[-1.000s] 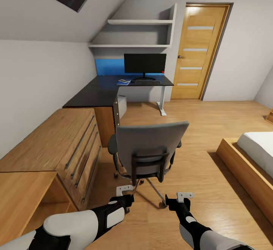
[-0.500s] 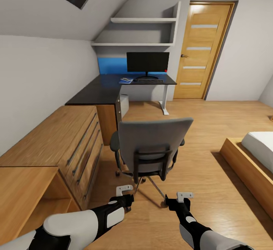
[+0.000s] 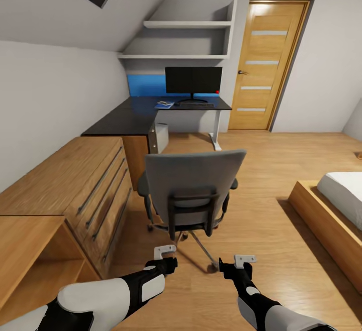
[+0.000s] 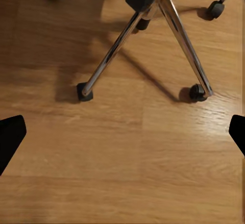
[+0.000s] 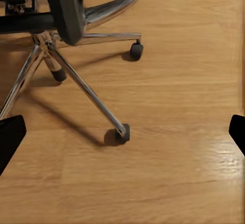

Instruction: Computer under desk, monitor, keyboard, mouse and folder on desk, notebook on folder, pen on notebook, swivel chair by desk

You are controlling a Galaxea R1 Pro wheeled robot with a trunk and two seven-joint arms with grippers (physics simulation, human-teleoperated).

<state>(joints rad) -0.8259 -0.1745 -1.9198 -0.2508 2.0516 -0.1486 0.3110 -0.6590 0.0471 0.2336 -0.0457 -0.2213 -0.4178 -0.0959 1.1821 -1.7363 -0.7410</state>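
Light wood floor [image 3: 281, 170] lies under both jaws, left [image 3: 165, 251] and right [image 3: 245, 259], each spread wide and empty. Just ahead stands the swivel chair [image 3: 193, 183], back toward them. Beyond, the worktop [image 3: 130, 117] carries monitor [image 3: 193, 80], keyboard [image 3: 196, 104] and folder [image 3: 164, 104].

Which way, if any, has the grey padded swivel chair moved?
None: the swivel chair stands where it was; only the camera's view has shifted.

The head camera looks forward and down from behind the swivel chair [image 3: 191, 190], toward the desk [image 3: 136, 117] well beyond it. Both wrist cameras face the floor [image 4: 127, 163] close up, sharing the swivel chair's chrome base [image 4: 173, 25] [image 5: 76, 81].
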